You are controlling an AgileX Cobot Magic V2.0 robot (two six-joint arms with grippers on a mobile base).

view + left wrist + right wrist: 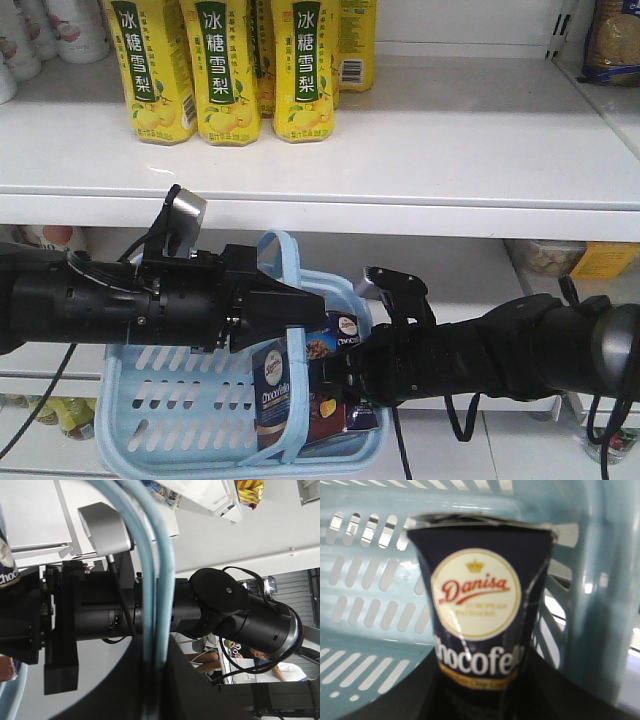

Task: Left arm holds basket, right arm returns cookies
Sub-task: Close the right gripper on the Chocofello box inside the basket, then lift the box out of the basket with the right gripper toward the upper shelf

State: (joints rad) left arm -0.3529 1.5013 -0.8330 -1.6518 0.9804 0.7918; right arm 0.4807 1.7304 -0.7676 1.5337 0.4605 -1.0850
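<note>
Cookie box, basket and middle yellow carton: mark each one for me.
cookie box (477, 602): right wrist view, round logo.
basket (180, 455): front view, lower wall band.
middle yellow carton (220, 65): front view, green label.

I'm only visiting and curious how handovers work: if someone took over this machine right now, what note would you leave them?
The left pincer is shut on the handles of the basket, holding it in front of the shelves.
The right pincer is inside the basket at the cookies; whether it has closed on the box cannot be told.
Done: basket held, right arm at the box.
Left: confirm the grip, lift the cookies out, place them on a shelf.
</note>
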